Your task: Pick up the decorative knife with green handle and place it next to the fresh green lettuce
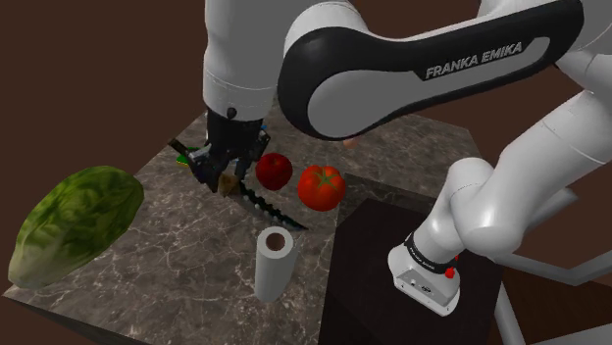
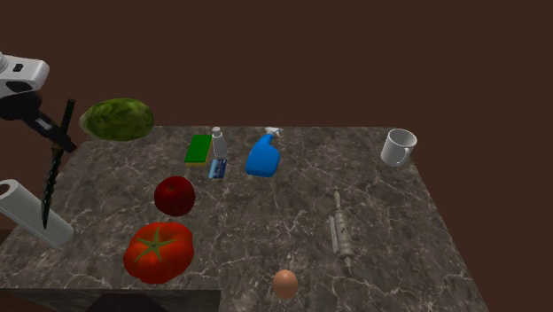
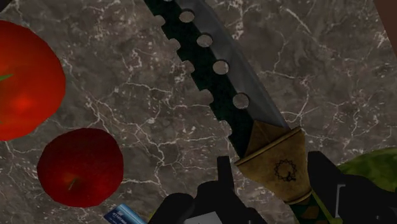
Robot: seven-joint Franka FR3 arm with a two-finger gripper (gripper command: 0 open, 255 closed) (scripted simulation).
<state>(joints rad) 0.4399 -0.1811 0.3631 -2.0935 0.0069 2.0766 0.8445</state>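
black jaws pinch the green-handled knife [image 3: 247,119] above the marble table [image 2: 266,222].

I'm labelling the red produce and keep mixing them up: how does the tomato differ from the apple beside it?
The tomato is larger than the apple. The tomato is a brighter orange-red with lobed sides; the apple is a darker red and smooth. The tomato has a green star-shaped calyx on top; the apple shows none. Both are roundish, red and rest side by side on the marbled table.
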